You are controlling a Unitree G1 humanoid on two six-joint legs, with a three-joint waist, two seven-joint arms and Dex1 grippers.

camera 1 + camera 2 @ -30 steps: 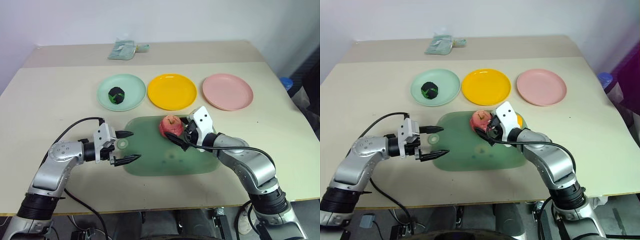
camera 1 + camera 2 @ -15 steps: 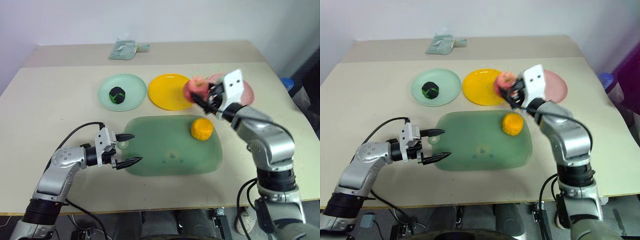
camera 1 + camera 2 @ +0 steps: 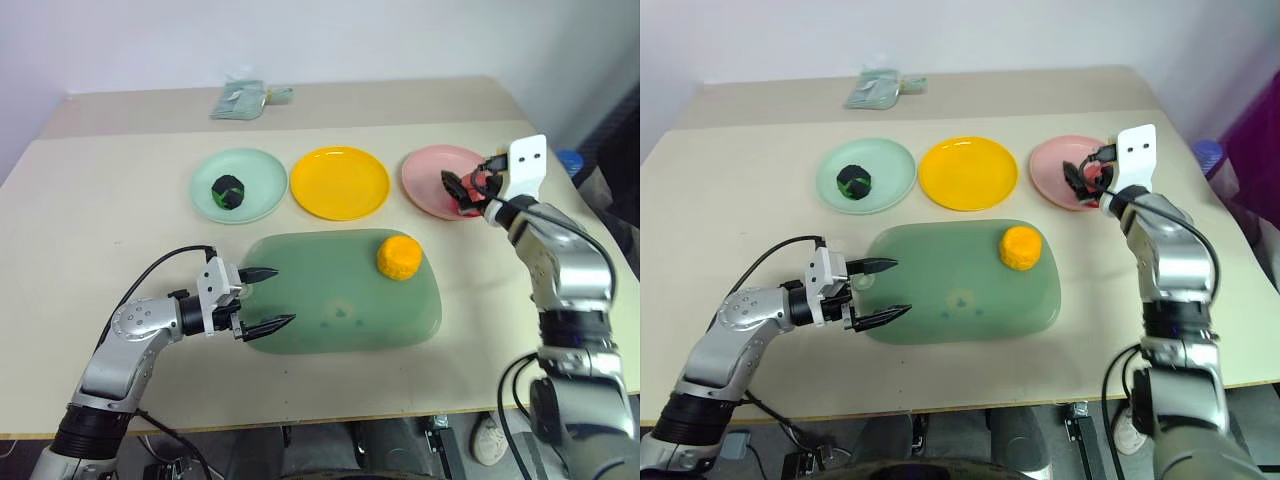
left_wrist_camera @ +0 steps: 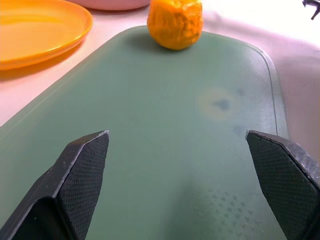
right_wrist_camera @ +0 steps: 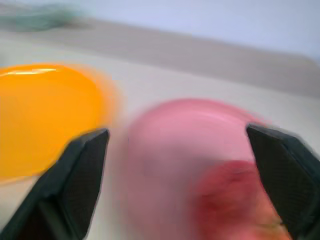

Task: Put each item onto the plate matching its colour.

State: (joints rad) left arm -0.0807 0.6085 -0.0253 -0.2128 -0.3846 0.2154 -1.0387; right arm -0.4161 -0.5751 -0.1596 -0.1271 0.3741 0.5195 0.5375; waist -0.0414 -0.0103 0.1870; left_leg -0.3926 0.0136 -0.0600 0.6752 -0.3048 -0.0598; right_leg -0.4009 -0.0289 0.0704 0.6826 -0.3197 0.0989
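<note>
Right hand [image 5: 175, 145] wrist view shows apple [image 5: 235, 202] released.

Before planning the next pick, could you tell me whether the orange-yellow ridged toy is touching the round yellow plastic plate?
Apart. The left eye view shows the orange-yellow ridged toy on the cutting board, bare table separating it from the yellow plate.

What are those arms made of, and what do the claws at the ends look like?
Both arms are rounded silver-grey metal shells with black joints and loose black cables running along them. Each ends in a white block at the wrist carrying two black, pointed fingers: the left gripper and the right gripper. Seen close, the fingers have a fine cross-hatched texture.
</note>
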